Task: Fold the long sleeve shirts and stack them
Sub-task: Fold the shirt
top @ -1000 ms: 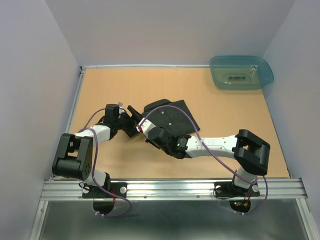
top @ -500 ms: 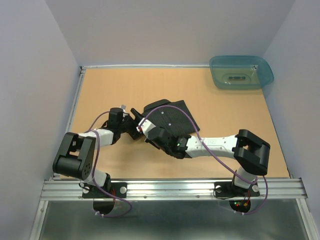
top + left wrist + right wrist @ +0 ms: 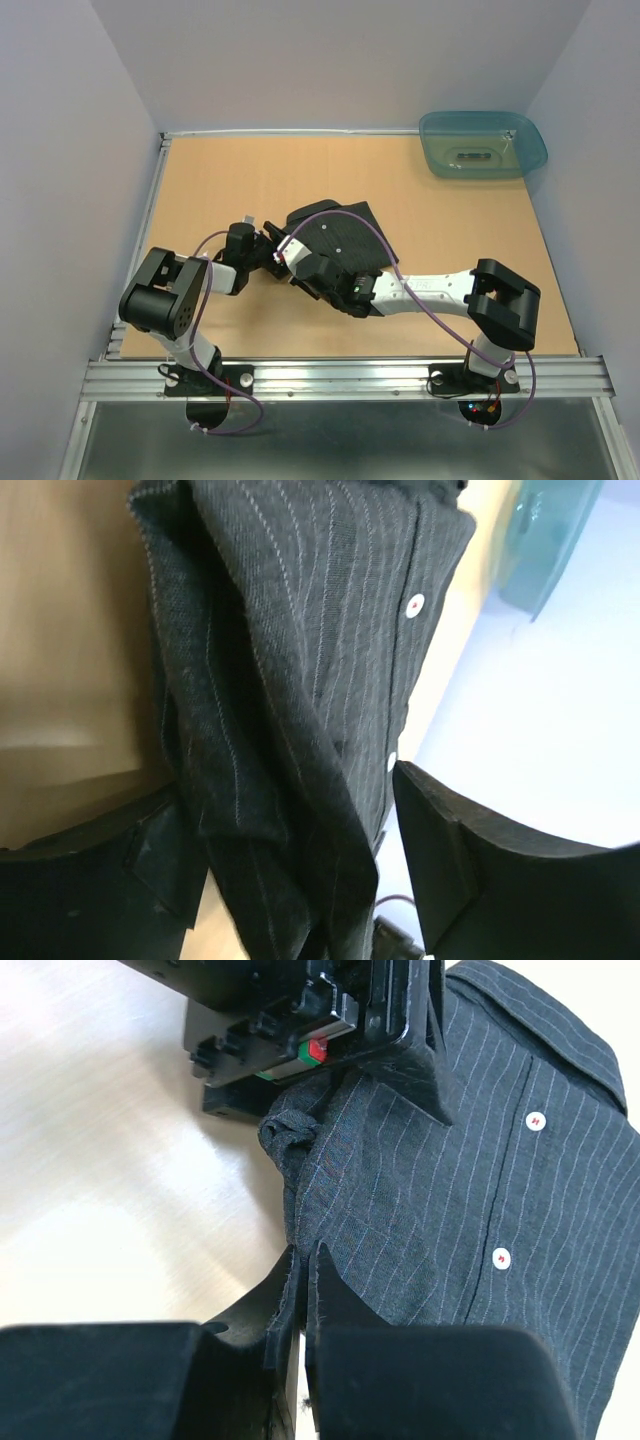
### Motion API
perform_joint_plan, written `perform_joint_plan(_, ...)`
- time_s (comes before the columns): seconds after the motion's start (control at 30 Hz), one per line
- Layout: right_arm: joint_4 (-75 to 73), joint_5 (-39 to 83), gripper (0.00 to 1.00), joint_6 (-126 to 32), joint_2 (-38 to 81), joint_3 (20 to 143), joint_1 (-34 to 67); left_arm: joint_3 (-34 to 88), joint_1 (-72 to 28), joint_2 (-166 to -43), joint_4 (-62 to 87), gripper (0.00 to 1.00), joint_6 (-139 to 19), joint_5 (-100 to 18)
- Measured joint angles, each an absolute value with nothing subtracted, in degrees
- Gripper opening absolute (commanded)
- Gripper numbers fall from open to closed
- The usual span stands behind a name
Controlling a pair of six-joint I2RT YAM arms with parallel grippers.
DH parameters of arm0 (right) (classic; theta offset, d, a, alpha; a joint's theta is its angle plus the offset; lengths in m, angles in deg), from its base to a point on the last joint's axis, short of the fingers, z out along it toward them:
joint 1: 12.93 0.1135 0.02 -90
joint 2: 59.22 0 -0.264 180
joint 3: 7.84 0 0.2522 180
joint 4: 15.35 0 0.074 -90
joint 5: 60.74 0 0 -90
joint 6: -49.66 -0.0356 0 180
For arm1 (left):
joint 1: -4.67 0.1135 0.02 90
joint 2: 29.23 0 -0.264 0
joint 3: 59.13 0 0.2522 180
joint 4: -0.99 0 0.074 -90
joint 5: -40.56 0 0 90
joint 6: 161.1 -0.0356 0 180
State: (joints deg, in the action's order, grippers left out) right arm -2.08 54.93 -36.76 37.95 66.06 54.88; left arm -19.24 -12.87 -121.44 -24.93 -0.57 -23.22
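Right end effector (image 3: 305,1265) pinches the black shirt (image 3: 480,1180) — left end effector (image 3: 288,800) gapes, released, around a fold.

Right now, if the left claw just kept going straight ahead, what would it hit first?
The black shirt: a fold hangs between the open fingers of the left gripper. The right gripper seems just beyond, though depth is unclear.
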Motion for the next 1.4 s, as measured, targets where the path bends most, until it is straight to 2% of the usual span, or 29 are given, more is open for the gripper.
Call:
perform_joint_plan(0.13,-2.1,54.4,0.01,-37.5,37.9,66.1,54.9,-19.5,-13.3,-122.8,-27.5,0.62,1.2,-25.1)
perform_joint_plan(0.17,-2.1,54.3,0.01,-37.7,37.9,66.1,54.9,-19.5,-13.3,-123.1,-27.9,0.46,1.4,-25.4)
perform_joint_plan(0.2,-2.1,54.2,0.01,-37.8,37.9,66.1,54.9,-19.5,-13.3,-123.3,-28.0,0.4,1.9,-25.7)
perform_joint_plan(0.23,-2.1,54.1,0.01,-37.9,37.9,66.1,54.9,-19.5,-13.4,-123.3,-28.0,0.26,1.6,-25.9)
perform_joint_plan(0.3,-2.1,54.0,0.01,-38.3,37.9,66.1,54.9,-19.5,-13.5,-123.3,-28.4,0.11,1.9,-26.3)
perform_joint_plan(0.4,-2.1,53.9,0.03,-38.6,37.9,66.1,54.9,-19.5,-13.8,-123.2,-28.8,0.0,1.5,-26.4)
perform_joint_plan(0.5,-2.0,54.2,0.3,-38.9,37.4,66.1,54.9,-19.5,-13.7,-122.6,-27.9,0.0,-0.5,-26.4)
perform_joint_plan(0.53,-2.0,54.3,0.47,-39.0,36.7,66.1,54.8,-19.5,-13.7,-122.1,-27.2,0.0,-1.2,-26.4)
perform_joint_plan(0.67,-1.9,54.3,0.74,-39.5,32.7,66.1,54.8,-16.2,-13.1,-119.0,-18.7,0.0,-7.1,-27.0)
perform_joint_plan(0.77,-1.9,54.6,0.81,-40.3,27.4,66.1,54.8,-9.7,-11.9,-116.6,-7.1,0.0,-15.0,-28.4)
perform_joint_plan(0.87,-1.1,55.2,0.84,-41.6,21.9,66.1,54.8,-1.3,-9.8,-114.2,5.1,0.0,-24.2,-31.0)
perform_joint_plan(1.17,4.6,57.4,0.84,-46.1,11.2,65.9,54.8,23.2,1.0,-112.1,36.6,0.0,-47.3,-40.6)
perform_joint_plan(1.4,8.6,58.4,0.84,-47.3,8.1,65.9,54.8,50.5,5.7,-119.4,58.5,0.0,-59.0,-56.0)
